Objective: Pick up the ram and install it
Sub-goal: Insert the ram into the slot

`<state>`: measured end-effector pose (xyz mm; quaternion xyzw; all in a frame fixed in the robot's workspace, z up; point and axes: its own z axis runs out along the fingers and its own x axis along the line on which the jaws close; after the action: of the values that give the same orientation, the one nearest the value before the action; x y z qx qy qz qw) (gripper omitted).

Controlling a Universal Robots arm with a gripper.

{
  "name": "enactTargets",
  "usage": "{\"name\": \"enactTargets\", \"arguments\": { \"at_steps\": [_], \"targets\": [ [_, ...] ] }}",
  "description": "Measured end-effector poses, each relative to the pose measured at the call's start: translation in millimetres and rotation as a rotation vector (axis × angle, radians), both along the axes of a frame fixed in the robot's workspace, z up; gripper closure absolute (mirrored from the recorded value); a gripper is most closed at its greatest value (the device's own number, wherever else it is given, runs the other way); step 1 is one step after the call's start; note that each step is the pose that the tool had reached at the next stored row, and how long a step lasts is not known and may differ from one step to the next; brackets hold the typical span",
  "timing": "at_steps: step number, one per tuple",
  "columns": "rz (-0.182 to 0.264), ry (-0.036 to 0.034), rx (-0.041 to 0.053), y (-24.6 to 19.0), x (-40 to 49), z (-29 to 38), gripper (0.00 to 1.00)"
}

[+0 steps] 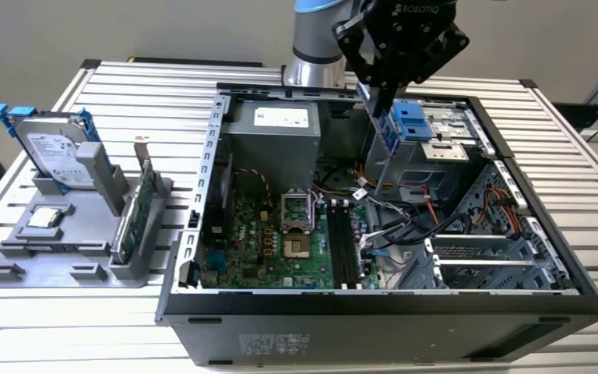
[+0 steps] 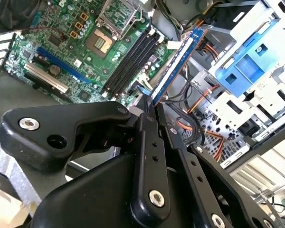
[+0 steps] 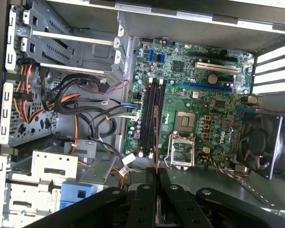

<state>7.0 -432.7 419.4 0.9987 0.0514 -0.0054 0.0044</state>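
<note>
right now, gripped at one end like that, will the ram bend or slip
The ram is a thin, long board pinched at one end by the gripper, so it is likely stiff but could pivot if nudged. It looks light for its length. Bare circuitry suggests it is fragile if knocked against the memory slots.

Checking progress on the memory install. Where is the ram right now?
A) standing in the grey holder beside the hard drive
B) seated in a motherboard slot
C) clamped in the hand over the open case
C: the hand is shut on the ram, which hangs over the open case and is not seated in the dark memory slots.
</note>
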Motion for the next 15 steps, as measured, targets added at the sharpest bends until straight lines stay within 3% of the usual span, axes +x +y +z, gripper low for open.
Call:
{"name": "enactTargets", "arguments": {
  "at_steps": [15],
  "targets": [
    [0.0, 0.0, 0.0, 0.0, 3.8, -4.8, 1.0]
  ]
}}
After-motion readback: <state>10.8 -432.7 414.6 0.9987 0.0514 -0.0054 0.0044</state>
